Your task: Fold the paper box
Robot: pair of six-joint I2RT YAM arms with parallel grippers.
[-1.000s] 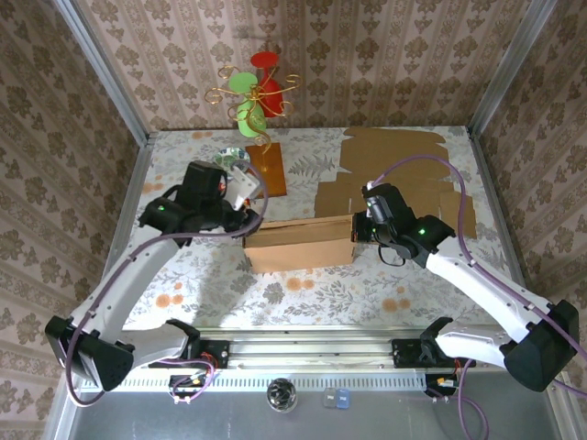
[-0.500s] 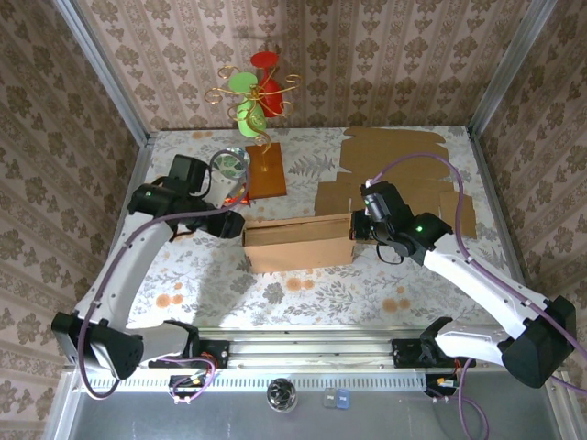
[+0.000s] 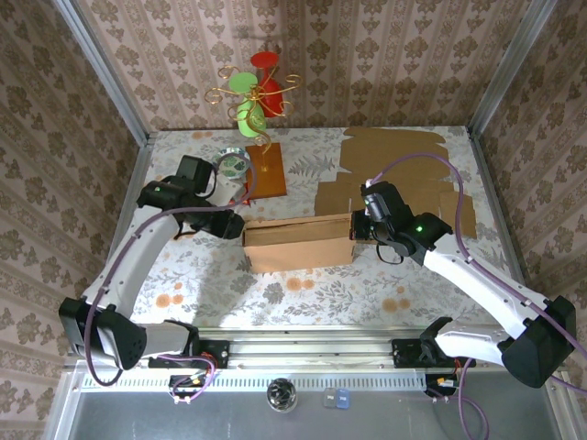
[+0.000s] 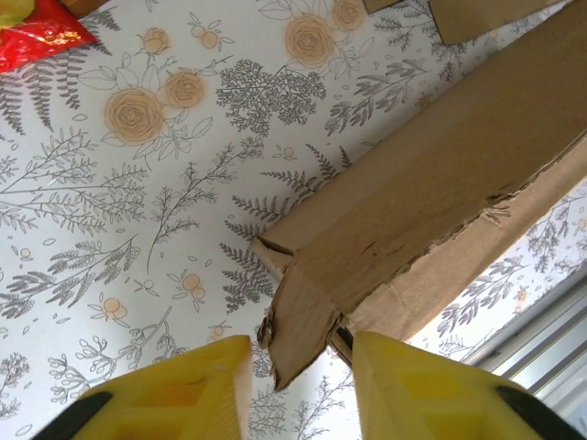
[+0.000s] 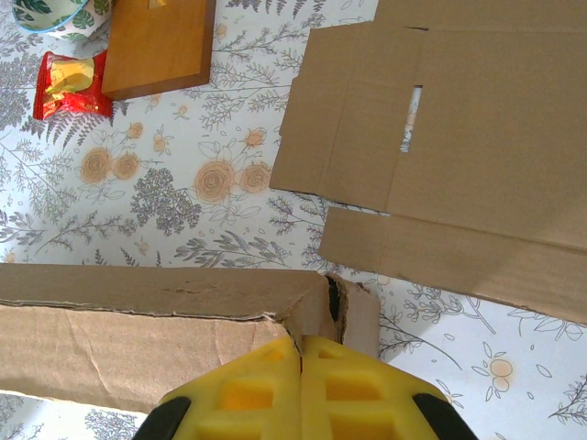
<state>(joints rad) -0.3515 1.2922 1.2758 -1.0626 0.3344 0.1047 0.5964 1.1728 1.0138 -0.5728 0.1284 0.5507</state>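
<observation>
The paper box (image 3: 298,243) is a long brown cardboard trough lying across the middle of the table. My left gripper (image 3: 235,225) is at its left end. In the left wrist view the yellow fingers (image 4: 193,390) stand apart, and a torn corner flap of the box (image 4: 298,316) hangs between them, touching neither. My right gripper (image 3: 359,229) is at the box's right end. In the right wrist view its fingers (image 5: 300,390) are pressed together, pinching the cardboard edge at the box's corner (image 5: 316,316).
Flat cardboard sheets (image 3: 394,174) lie at the back right, just behind the box (image 5: 440,137). A wooden block (image 3: 266,170), a red snack packet (image 5: 64,82) and a small bowl (image 3: 231,163) sit at the back left. A wire stand with red and green cups (image 3: 255,92) stands by the rear wall.
The left arm's wrist has swung back to the left while its gripper stayed by the box's left end, and its jaws have narrowed. The right arm and the box have not moved.
</observation>
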